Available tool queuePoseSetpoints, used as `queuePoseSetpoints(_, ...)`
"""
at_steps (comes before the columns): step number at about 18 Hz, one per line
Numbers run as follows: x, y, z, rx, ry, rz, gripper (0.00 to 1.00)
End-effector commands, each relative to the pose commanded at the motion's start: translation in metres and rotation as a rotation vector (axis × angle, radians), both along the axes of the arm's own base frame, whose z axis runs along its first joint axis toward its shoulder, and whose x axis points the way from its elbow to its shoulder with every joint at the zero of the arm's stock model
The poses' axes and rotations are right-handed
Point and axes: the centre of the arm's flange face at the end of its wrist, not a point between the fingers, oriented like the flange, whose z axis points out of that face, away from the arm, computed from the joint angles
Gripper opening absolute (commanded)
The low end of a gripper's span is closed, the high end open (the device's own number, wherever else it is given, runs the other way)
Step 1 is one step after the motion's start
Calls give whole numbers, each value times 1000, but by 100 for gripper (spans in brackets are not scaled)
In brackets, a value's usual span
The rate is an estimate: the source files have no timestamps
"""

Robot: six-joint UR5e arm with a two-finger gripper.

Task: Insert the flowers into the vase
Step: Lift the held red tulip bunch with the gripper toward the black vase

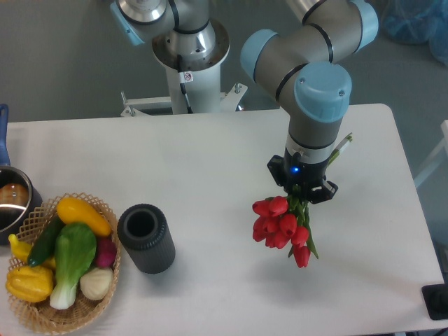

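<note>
Landmark is the vase (146, 238). Table (210, 154) carries everything; the wicker basket (105, 294) of vegetables sits touching the vase's left side, metal pot (10, 203) further left. Gripper (302, 190) hangs well right of the vase, pinching the flowers (283, 225) by the stems, blooms down, probably gripped there to spare the heads. The vase stands upright with its mouth open, ready for insertion. Stems must flip downward first.
</note>
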Motion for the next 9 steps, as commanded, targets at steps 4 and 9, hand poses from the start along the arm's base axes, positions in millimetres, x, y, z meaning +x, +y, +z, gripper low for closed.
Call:
queuePoseSetpoints(4,13,13,-1,4,-1,-17,0)
queuePoseSetpoints(9,24,22,2,28,-10,-20,0)
